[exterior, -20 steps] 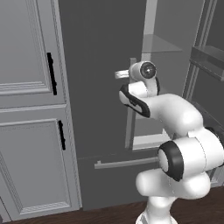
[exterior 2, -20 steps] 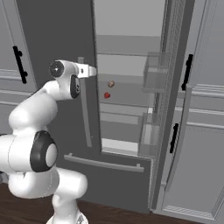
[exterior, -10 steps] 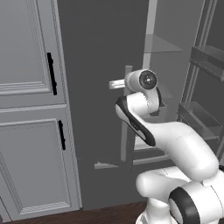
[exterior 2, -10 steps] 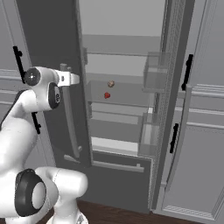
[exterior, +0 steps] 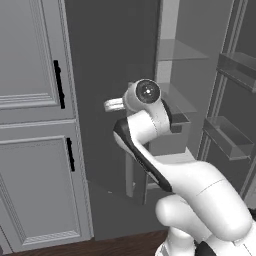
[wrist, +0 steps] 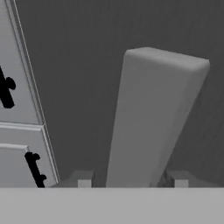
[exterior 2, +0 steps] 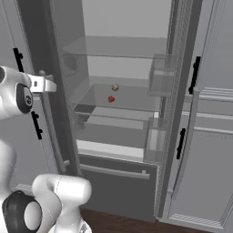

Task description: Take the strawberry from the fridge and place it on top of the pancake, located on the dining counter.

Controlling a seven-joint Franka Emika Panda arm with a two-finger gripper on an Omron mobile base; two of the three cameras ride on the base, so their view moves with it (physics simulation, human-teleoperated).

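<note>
Two small grey finger tips of the gripper (wrist: 131, 181) flank the long grey bar handle (wrist: 151, 118) of the dark grey fridge door (exterior 2: 38, 59); whether they clamp it cannot be told. The tiny red strawberry (exterior 2: 111, 99) lies on a glass shelf (exterior 2: 132, 98) inside the open fridge (exterior 2: 132, 54), beside a small brown ball (exterior 2: 115, 87).

Legible markings: none.
No text, label, brand, number or sign can be read on the fridge (exterior 2: 54, 54), its shelves, or the neighbouring cabinets (exterior: 30, 125).
</note>
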